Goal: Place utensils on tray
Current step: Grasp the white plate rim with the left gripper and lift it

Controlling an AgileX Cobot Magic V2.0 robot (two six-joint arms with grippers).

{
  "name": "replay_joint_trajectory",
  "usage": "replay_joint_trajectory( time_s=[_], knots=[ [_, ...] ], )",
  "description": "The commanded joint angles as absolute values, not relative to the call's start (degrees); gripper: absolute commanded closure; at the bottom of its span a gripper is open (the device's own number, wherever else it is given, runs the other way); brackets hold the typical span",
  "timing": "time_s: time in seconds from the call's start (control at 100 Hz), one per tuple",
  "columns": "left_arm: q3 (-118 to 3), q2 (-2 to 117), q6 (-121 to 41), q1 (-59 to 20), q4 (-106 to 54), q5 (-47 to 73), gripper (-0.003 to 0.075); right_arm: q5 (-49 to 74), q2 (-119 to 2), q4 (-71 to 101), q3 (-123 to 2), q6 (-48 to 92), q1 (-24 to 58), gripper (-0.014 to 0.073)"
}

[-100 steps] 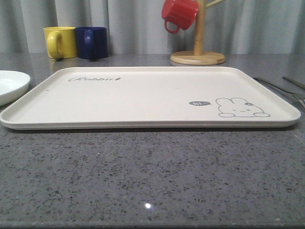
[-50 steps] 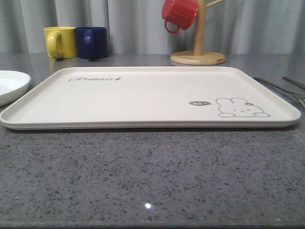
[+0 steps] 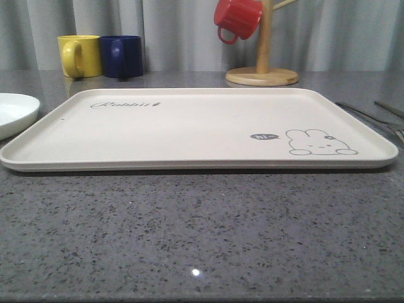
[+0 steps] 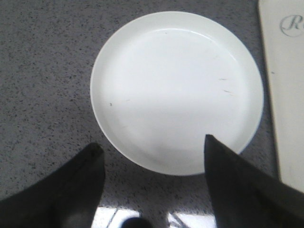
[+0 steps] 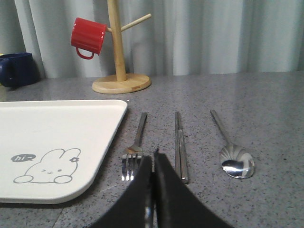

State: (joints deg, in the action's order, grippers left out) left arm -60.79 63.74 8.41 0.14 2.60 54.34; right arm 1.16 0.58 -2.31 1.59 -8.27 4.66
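Observation:
The cream tray (image 3: 189,126) with its rabbit drawing lies mid-table with nothing on it; its corner (image 5: 57,142) also shows in the right wrist view. To its right, three silver utensils lie side by side on the counter: a fork (image 5: 134,147), a flat bar piece (image 5: 180,145) and a spoon (image 5: 232,154). The fork's tines reach the front view's right edge. My right gripper (image 5: 153,159) is shut and empty, its tips between the fork and the bar piece. My left gripper (image 4: 152,147) is open over the white plate's near rim.
A round white plate (image 4: 175,90) sits left of the tray. At the back stand a yellow mug (image 3: 79,55), a dark blue mug (image 3: 122,55) and a wooden mug tree (image 3: 262,69) carrying a red mug (image 3: 237,19). Grey speckled counter lies in front.

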Motion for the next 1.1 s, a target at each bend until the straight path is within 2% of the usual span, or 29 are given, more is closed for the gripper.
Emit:
replay_joint_trajectory(
  time_s=[0.0,0.18,0.43,1.03,1.09],
  knots=[
    [-66.02,67.62,8.23,2.89,2.28,53.13,0.0285,-3.56,1.59,-2.27,1.61,-7.80,4.39,0.0662],
    [-73.38,78.89,1.02,8.69,-2.74,57.52,0.0286,-3.56,1.59,-2.27,1.61,-7.80,4.39,0.0662],
    [-78.55,89.44,-0.59,11.43,-3.24,60.04,0.0288,-3.56,1.59,-2.27,1.61,-7.80,4.39,0.0662],
    [-78.67,97.18,-0.69,11.47,-3.08,60.06,0.0292,-3.56,1.59,-2.27,1.61,-7.80,4.39,0.0662],
    [-78.67,97.18,-1.10,11.47,-3.19,60.15,0.0311,-3.56,1.59,-2.27,1.61,-7.80,4.39,0.0662]
  ],
)
